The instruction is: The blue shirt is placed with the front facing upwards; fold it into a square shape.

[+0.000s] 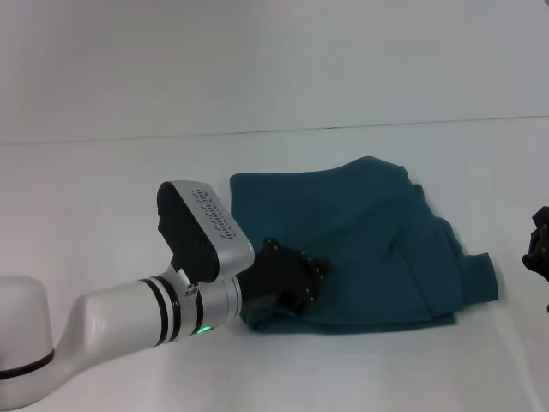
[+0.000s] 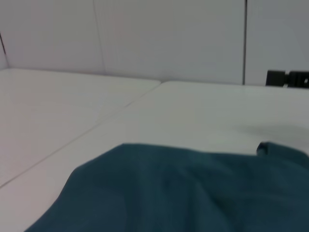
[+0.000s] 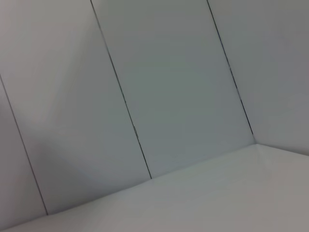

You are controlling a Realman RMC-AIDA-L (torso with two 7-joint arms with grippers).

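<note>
The blue shirt (image 1: 369, 245) lies bunched and partly folded on the white surface (image 1: 103, 197), a little right of the middle in the head view. It forms a rough, uneven block with a rumpled flap trailing off at its right side. No chest lettering or neck label can be made out on it; only plain teal cloth faces up, so which side of the garment is uppermost cannot be told.

The left gripper (image 1: 296, 279) rests over the near left corner of the shirt, its dark body lying on the fabric. Its fingertips are hidden by the gripper housing and the cloth, so whether it is clenched on the fabric or released cannot be told. Rows of small dark marks run along the pale housing of the left arm's wrist, too small to make out. A green light glows on the wrist ring below it.

The left wrist view shows only a fold of the shirt (image 2: 193, 193) filling the lower part of the picture, the surface beyond it, and no fingers at all. A dark object (image 2: 287, 78) is cut off at that picture's edge and cannot be identified.

The right gripper (image 1: 539, 245) is parked at the far right edge of the head view, mostly cut off, apart from the shirt; its state cannot be told. The right wrist view shows only pale wall panels (image 3: 169, 96) and the white surface.
</note>
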